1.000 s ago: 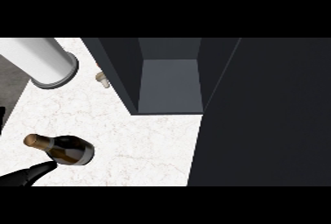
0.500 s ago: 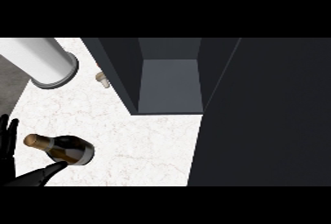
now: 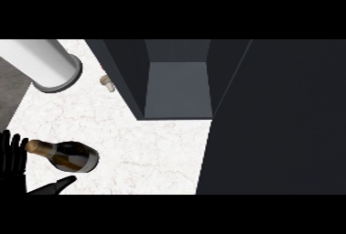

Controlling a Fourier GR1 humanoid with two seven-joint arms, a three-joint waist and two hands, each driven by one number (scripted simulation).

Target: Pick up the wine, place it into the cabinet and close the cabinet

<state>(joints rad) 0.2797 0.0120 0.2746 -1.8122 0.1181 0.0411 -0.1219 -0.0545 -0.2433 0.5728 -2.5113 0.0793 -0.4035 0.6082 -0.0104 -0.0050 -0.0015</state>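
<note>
The wine bottle (image 3: 69, 156) is dark with a gold-foiled neck and stands on the white marble counter (image 3: 128, 137) at the lower left, seen from above. My left hand (image 3: 11, 155) comes in at the lower left corner. Its straight fingers rise just left of the bottle's neck and its thumb (image 3: 55, 186) points right just below the bottle's body, so the bottle sits in the gap between them. The hand is open and I cannot tell whether it touches the bottle. The dark cabinet (image 3: 177, 87) stands open at the top centre with a grey floor inside. My right hand does not show.
The cabinet's dark door (image 3: 277, 119) fills the right side of the view. A white cylinder with a grey rim (image 3: 46, 65) stands at the top left. A small pale object (image 3: 108, 82) lies by the cabinet's left wall.
My left hand has moved right from the left edge: its fingers now stand beside the bottle's neck and its thumb reaches under the body. The bottle has stayed in place.
</note>
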